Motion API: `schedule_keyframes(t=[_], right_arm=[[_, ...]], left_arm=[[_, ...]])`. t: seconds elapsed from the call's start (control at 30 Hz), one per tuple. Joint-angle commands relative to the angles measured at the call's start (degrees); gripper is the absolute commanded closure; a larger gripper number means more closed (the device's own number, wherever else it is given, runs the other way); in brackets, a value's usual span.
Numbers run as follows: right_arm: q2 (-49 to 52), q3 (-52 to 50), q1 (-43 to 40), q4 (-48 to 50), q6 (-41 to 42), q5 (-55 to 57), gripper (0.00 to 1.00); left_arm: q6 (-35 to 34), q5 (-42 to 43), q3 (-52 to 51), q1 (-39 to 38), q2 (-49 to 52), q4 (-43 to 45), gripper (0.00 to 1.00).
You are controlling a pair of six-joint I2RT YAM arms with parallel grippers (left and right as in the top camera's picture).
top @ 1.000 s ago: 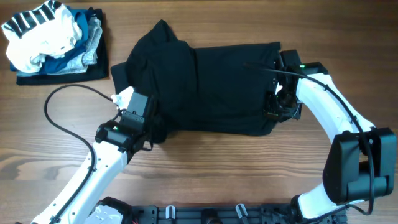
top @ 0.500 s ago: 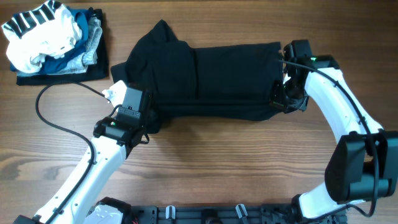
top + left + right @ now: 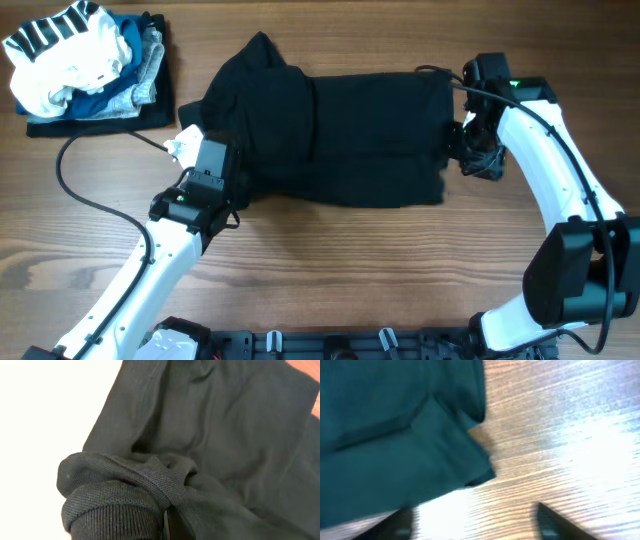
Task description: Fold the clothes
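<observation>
Beneath both claws, a broad wooden table. Between the left claw and the right claw, one large black garment, laid flat on the wood in a rough rectangle, humped and bunched at the end nearer the left claw. Behind each claw, a white arm: left arm reaching in from the near edge, right arm curving round the garment's far end. Well apart from the left claw, off to its outer side and farther back, a small stack of clothes in white, black stripes, blue and grey. Left claw pressed together, pinching the black garment: from the left wrist, a rolled ribbed hem gathered right at the dark fingertip, cloth fanning away ahead. Right claw spread wide, gripping nothing, just beside the garment's edge: from the right wrist, blurred, two dark fingertips well apart, bare wood between, a garment corner just ahead. Trailing behind the left claw, a thin black cable looped on the wood.
</observation>
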Motion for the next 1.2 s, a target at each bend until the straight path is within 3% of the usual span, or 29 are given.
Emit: schedule_keyframes(t=[0.0,0.03,0.1,0.17,0.3,0.37,0.47,0.67,0.77,0.87,1.03,1.07,1.1,1.17], right_arm=[[-1.5,0.1,-0.2,-0.3,-0.1,-1.6,0.05],[-1.5,-1.5,-0.2,-0.3,0.0,-3.6,0.21],[-1.5,-5.7,-0.2,0.0,0.0,-6.1,0.33],[-1.5,-12.9,-0.1,2.2,0.1,-7.6,0.76],[-1.5,-22.4,-0.1,6.7,1.0,-9.2,0.78],[-1.5,-23.9,-0.1,7.1,1.5,-9.2,0.64],[-1.5,-23.9,-0.1,8.3,1.4,-9.2,0.62],[-1.5,-23.6,-0.1,13.4,1.3,-6.8,0.42],[-1.5,-21.6,-0.1,15.2,0.0,-4.6,0.42],[-1.5,-18.1,-0.1,16.8,0.0,-3.1,0.31],[-1.5,-16.5,-0.1,19.8,0.0,-3.1,0.32],[-1.5,-16.5,-0.1,19.3,-0.1,-3.1,0.46],[-1.5,-16.5,-0.1,18.3,0.0,-3.1,0.50],[-1.5,-16.8,-0.1,16.6,0.0,-3.5,0.40]], left_arm=[[0.9,-1.4,0.8,0.5,0.2,-0.9,0.96],[0.9,-1.4,0.8,0.5,0.4,-1.4,0.96],[0.9,-1.4,0.8,0.5,0.8,-1.6,0.96],[0.9,-1.4,0.8,0.5,1.6,-1.7,0.96],[0.9,-0.7,0.8,0.5,3.5,-1.8,0.96],[0.9,-0.7,0.8,0.5,3.6,-1.8,0.96],[0.9,-0.7,0.8,0.5,3.6,-1.8,0.96],[0.9,-0.5,0.8,0.5,3.6,-1.9,0.96],[0.9,-0.5,0.8,0.5,3.6,-2.1,0.96],[0.9,0.2,0.8,0.5,3.6,-2.6,0.96],[0.9,1.2,0.8,0.5,3.6,-3.3,0.96],[0.9,1.7,0.8,0.5,3.6,-3.6,0.96],[0.9,2.0,0.8,0.5,3.6,-3.8,0.96],[0.9,2.1,0.8,0.5,3.6,-4.1,0.96]])
